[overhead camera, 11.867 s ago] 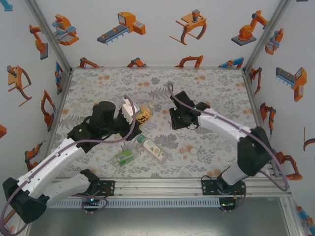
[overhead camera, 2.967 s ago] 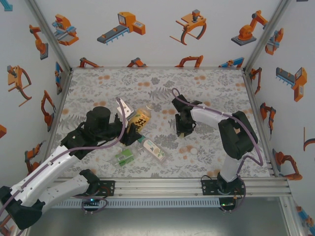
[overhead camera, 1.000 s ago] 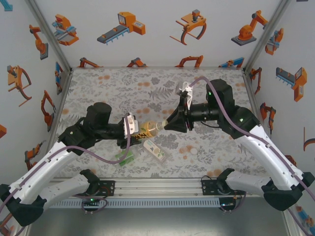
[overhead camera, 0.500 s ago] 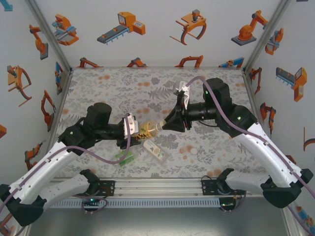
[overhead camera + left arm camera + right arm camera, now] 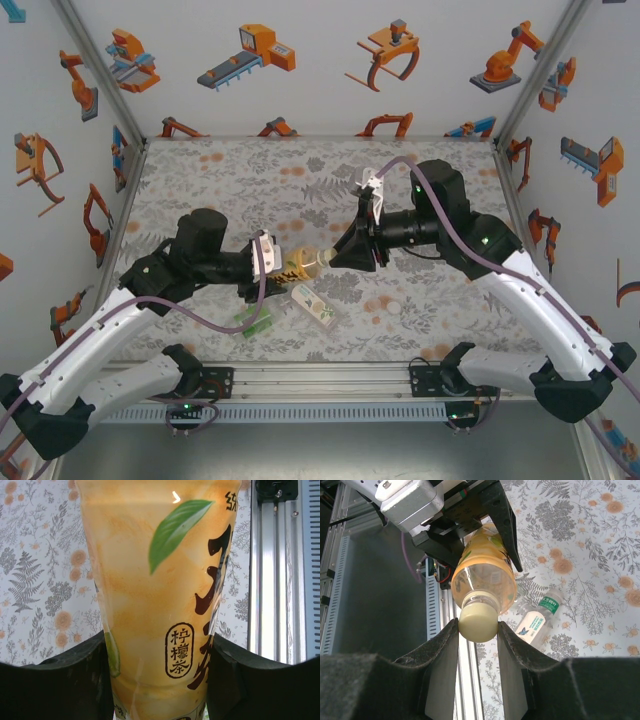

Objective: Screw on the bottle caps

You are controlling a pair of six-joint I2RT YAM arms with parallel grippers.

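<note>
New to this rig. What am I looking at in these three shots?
Two robot arms are bolted at the near edge of a flower-patterned table. The wide picture comes from a fixed camera above and behind them. The other two come from a camera on each wrist, looking along that arm's own fingers. The left fingers are clamped on an amber bottle, held off the table. The right fingers are pinched on the pale cap sitting on its neck. On the table lie a white-labelled bottle, a green-labelled bottle and a loose white cap.
</note>
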